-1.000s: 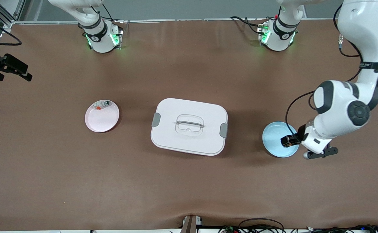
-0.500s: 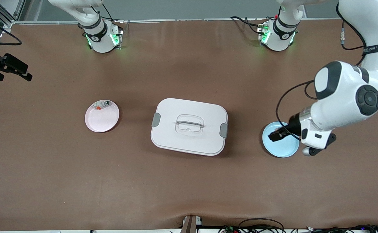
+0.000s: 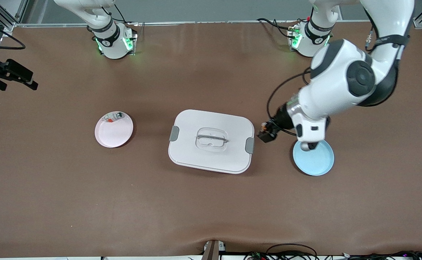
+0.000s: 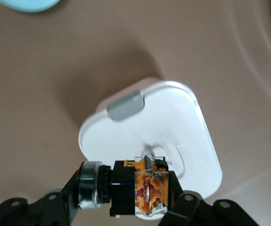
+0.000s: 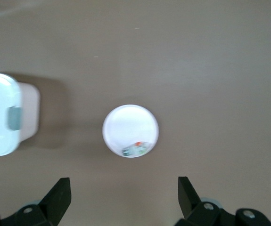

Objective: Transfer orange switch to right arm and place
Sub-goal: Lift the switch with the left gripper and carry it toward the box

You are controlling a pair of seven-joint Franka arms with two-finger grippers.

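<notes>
Orange-faced, the orange switch (image 4: 137,190) sits clamped in my left tool (image 3: 267,132), up over the tabletop (image 3: 211,209) between the white box (image 3: 211,141) and the blue plate (image 3: 314,159). My right tool (image 5: 123,197) waits with its fingers spread wide, high above the pink plate (image 3: 113,129).

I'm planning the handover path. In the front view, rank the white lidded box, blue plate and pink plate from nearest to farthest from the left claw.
The left claw, shut on the orange switch, hangs between box and blue plate.
1. White lidded box, mid-table, beside the claw.
2. Blue plate, toward the left arm's end, slightly farther.
3. Pink plate, toward the right arm's end.
</notes>
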